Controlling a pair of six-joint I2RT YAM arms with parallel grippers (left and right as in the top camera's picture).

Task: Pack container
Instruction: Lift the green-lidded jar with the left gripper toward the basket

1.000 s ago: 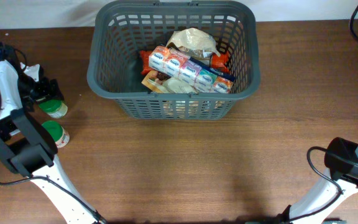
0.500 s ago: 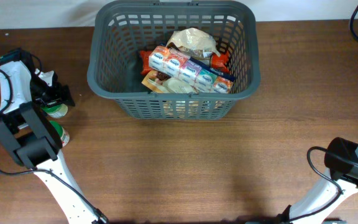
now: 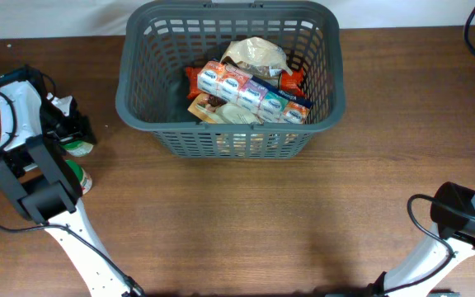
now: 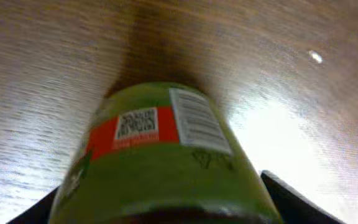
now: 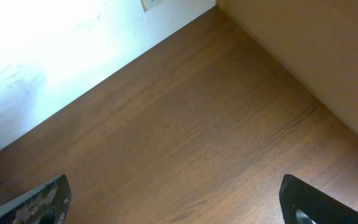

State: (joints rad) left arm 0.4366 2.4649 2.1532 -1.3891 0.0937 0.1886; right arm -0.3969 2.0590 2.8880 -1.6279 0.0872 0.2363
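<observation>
While the left pincer (image 4: 160,186) straddles the small green-lidded jar (image 4: 160,124), whether clamped cannot be told; centre jar between fingers (image 4: 291,199), squeeze firmly before lifting.

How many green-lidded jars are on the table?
2. One jar at the left gripper, the other jar beside it, partly under the arm. The basket may hide more.

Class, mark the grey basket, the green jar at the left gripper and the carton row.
grey basket (image 3: 188,142): overhead, front wall.
green jar (image 4: 166,168): left wrist, green side.
carton row (image 3: 251,92): overhead, middle carton.
</observation>
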